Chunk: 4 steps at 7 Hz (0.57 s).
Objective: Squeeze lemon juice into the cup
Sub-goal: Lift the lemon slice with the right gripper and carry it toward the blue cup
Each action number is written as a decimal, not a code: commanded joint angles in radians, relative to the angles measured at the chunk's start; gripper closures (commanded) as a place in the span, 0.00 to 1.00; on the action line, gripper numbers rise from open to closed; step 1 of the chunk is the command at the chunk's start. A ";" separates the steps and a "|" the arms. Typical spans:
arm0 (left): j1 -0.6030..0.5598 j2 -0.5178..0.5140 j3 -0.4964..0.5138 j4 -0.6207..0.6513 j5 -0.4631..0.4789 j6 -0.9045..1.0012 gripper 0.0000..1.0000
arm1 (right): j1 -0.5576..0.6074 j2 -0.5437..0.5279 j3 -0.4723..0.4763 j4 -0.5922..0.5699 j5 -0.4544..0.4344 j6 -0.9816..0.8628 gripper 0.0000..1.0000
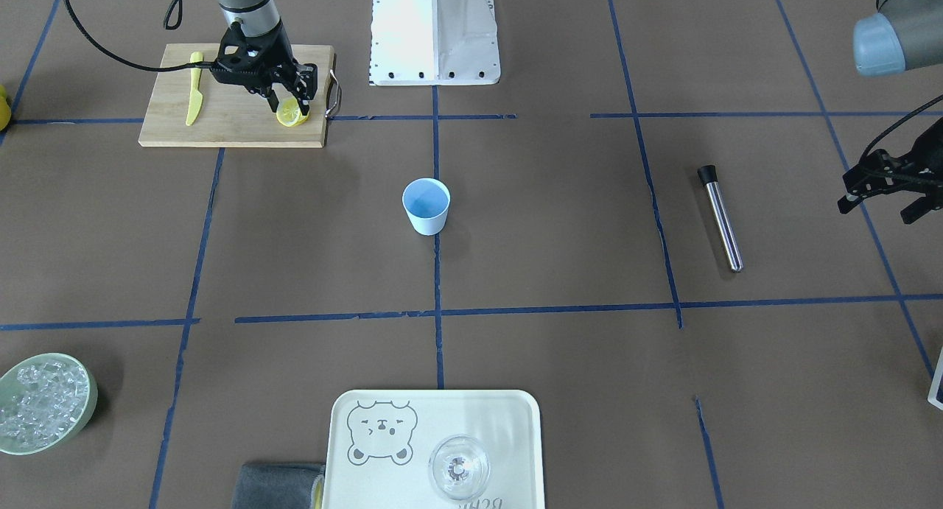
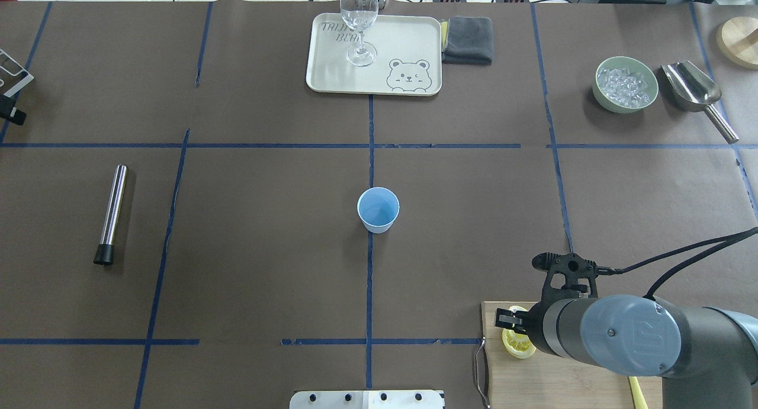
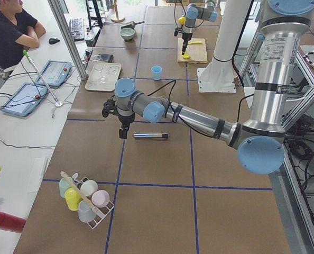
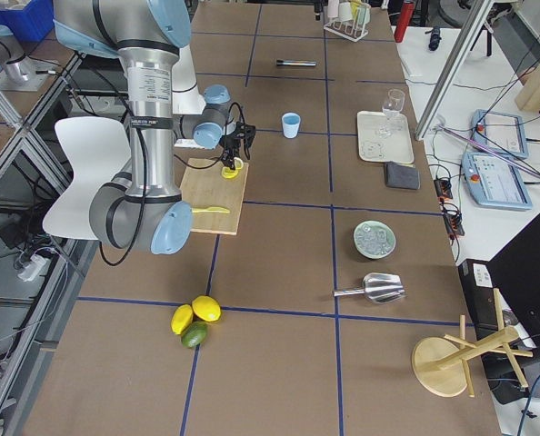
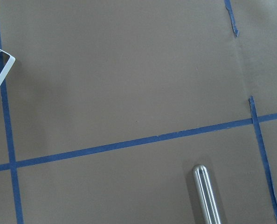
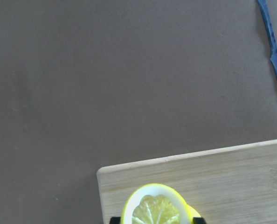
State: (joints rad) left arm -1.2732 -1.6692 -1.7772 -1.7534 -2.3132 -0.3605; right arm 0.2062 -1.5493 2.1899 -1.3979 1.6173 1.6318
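On the cutting board (image 1: pixel 236 130), the right hand (image 1: pixel 289 98) straddles the lemon (image 1: pixel 292 115). Clamped or not, I can't tell. A weak pinch could drop it short of the cup (image 1: pixel 426 207), well apart across the tabletop (image 1: pixel 560 229).

One blue cup (image 1: pixel 426 205), one glass (image 1: pixel 459 467), one tray (image 1: pixel 435 409), one ice bowl (image 1: pixel 93 400), one board (image 1: pixel 228 130), one knife (image 1: pixel 194 89).

Lemon (image 1: pixel 291 114) at board (image 1: pixel 228 128) corner, cup (image 1: pixel 426 206) apart

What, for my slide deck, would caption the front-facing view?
Right gripper, jaws flanking a lemon slice on the cutting board; blue cup stands mid-table.
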 commanded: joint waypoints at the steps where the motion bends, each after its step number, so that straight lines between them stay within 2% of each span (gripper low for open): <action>1: 0.000 -0.007 0.005 0.000 0.000 0.000 0.00 | 0.085 0.006 0.031 -0.004 0.074 -0.006 0.42; 2: 0.000 -0.010 0.010 0.000 0.000 0.000 0.00 | 0.116 0.006 0.056 -0.009 0.099 -0.007 0.42; 3: 0.000 -0.017 0.015 0.000 0.000 0.000 0.00 | 0.139 0.008 0.121 -0.095 0.134 -0.009 0.41; 4: 0.000 -0.017 0.015 -0.002 0.000 0.000 0.00 | 0.159 0.091 0.172 -0.236 0.145 -0.009 0.40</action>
State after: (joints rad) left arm -1.2732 -1.6833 -1.7647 -1.7537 -2.3133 -0.3605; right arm 0.3367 -1.5225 2.2985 -1.4981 1.7381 1.6238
